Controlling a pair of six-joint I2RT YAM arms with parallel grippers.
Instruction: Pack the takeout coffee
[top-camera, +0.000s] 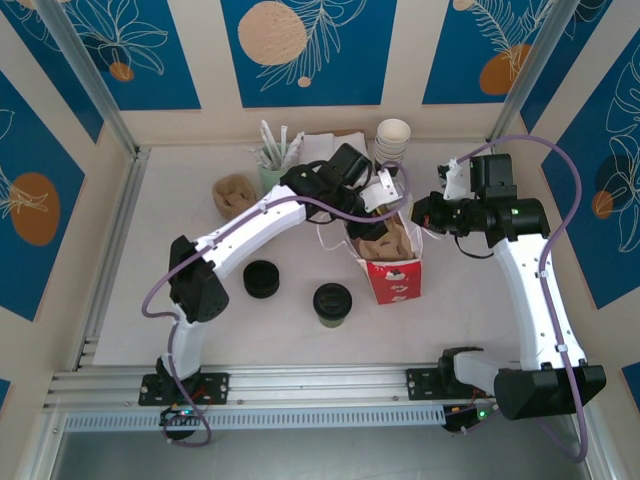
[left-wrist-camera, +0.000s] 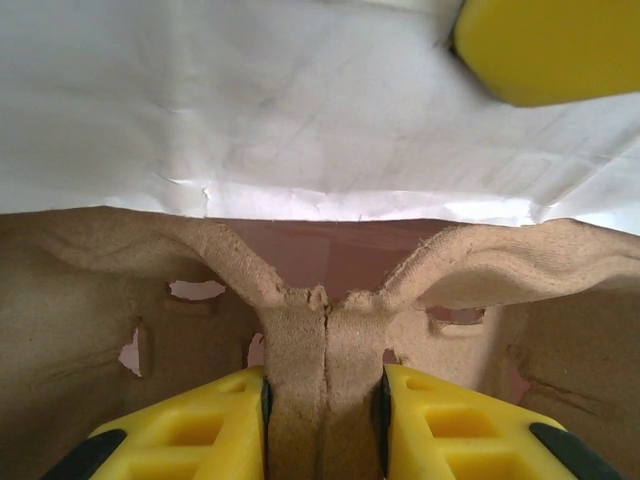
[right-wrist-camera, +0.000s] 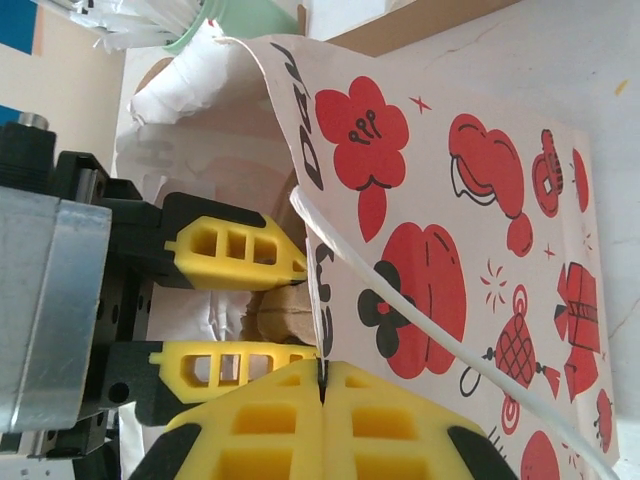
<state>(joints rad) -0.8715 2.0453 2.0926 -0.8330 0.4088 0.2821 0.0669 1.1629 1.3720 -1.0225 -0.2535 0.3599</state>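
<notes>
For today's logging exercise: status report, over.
Left end effector clamps pulp carrier inside bag. Right end effector pinches bag rim. Takeout coffee on table, outside bag.

The left arm (top-camera: 250, 225) and right arm (top-camera: 532, 290) share white link shells joined by rounded black joint housings, with black bases at 6 o'clock. A lilac cable (top-camera: 577, 180) loops along each. A small green light (top-camera: 481, 411) glows by the right base. The left tool (left-wrist-camera: 325, 420) and right tool (right-wrist-camera: 322, 385) have yellow fingers (right-wrist-camera: 230, 250) with rectangular cut-outs and black corner pads; behind the left tool's fingers sit black carriages and a brushed silver block (right-wrist-camera: 50, 310).
</notes>
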